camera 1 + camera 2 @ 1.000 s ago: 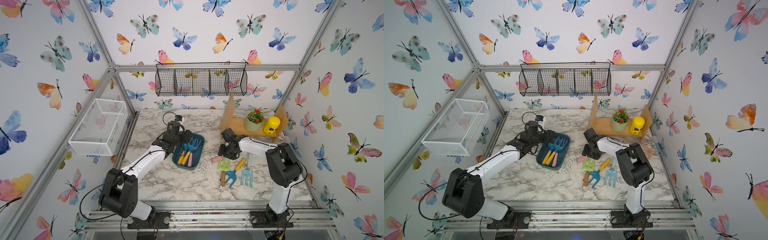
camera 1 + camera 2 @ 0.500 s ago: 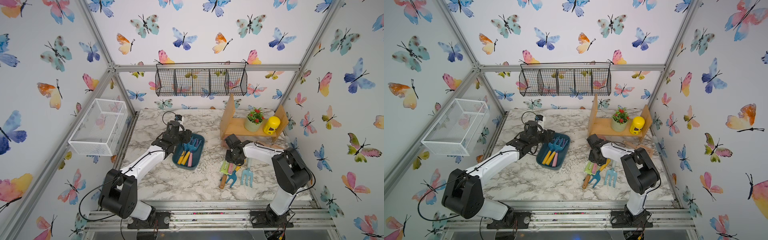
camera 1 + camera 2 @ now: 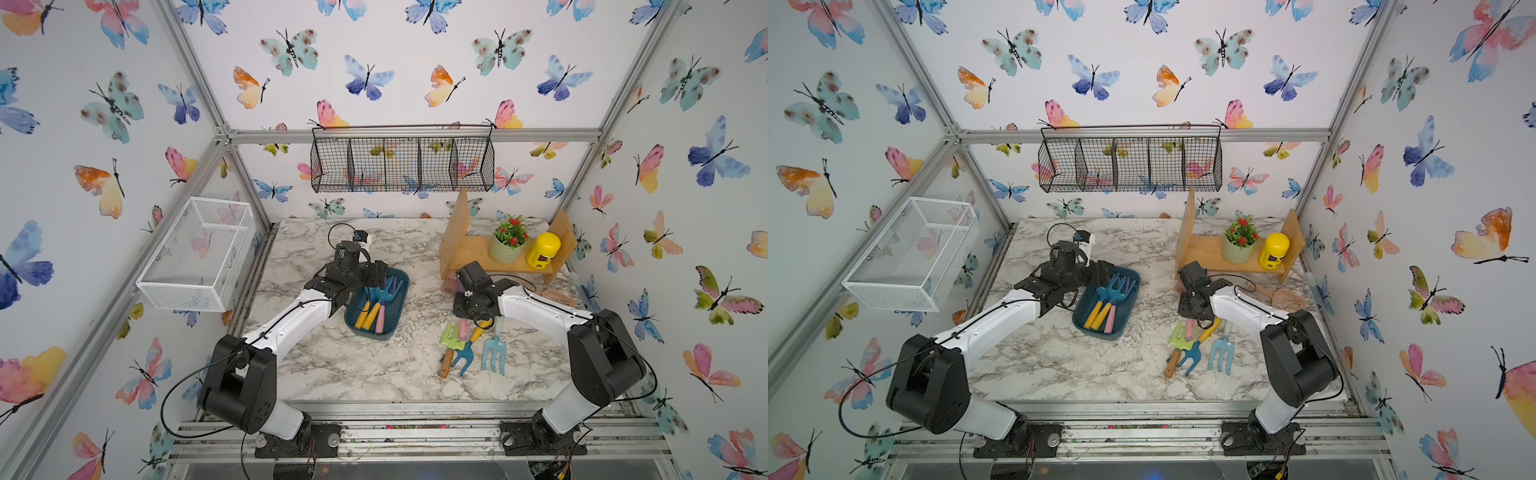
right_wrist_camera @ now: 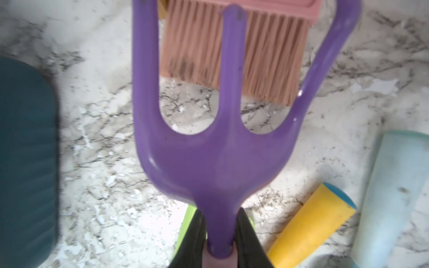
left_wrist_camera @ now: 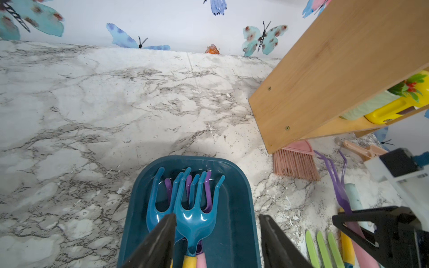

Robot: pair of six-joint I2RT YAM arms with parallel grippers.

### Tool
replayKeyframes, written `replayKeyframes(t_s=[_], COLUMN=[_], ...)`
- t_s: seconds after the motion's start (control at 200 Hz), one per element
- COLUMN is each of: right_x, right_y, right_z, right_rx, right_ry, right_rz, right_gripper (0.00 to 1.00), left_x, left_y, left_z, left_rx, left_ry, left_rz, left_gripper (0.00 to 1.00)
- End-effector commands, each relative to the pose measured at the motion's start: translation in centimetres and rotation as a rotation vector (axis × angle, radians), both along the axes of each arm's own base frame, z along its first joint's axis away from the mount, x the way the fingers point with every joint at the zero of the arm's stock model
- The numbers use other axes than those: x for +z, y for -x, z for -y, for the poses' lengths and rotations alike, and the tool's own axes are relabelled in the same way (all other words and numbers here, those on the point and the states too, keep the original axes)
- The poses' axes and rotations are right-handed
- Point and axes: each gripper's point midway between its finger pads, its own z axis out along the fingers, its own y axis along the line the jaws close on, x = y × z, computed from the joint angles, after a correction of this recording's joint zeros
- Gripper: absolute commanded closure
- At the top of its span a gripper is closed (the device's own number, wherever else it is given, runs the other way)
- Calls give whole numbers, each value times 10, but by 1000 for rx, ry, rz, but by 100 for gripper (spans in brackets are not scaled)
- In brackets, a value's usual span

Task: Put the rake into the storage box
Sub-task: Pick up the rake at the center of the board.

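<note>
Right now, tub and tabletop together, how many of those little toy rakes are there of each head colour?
Dark blue rakes: 3, two in the storage box, one on the table.
Purple rakes: 2, one in the box, one held by the right gripper.
Green rake: 1, on the table.
Pale blue rake: 1, on the table.
Total: 7.

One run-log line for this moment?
right end effector: shut on purple rake, outside storage box | left end effector: open over storage box
</note>
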Motion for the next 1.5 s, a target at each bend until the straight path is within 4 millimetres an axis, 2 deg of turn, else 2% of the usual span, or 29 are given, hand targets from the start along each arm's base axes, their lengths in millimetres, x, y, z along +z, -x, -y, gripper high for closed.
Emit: replayKeyframes(t_s=[0.0,0.18,0.29,0.511,0.771,0.891,1.081,1.241,1.497], right_x=[33,73,85,110,118,122,119,127,126], right_y=[-12,-22,-25,-30,-40,-51,-59,-57,-37], right_z=[-27,-62,-71,-89,-108,-115,-130,-143,-158], right_rx=[75,171,214,288,305,289,298,334,425], right_ry=[-134,-326,-356,-428,-516,-532,-578,-653,-724], right_rz=[78,193,213,264,265,265,210,197,154], right_gripper=[98,98,98,98,98,98,98,98,98], left_x=[11,12,9,5,10,11,12,12,8], left_y=[11,31,41,47,63,69,74,74,69], left_z=[19,41,52,62,79,86,93,97,106], left_rx=[-121,-284,-361,-416,-506,-543,-589,-599,-615], left_ry=[41,108,147,157,190,210,236,252,251], left_rz=[-10,-38,-66,-84,-81,-86,-93,-96,-105], left_gripper=[38,37,37,38,38,38,38,38,38])
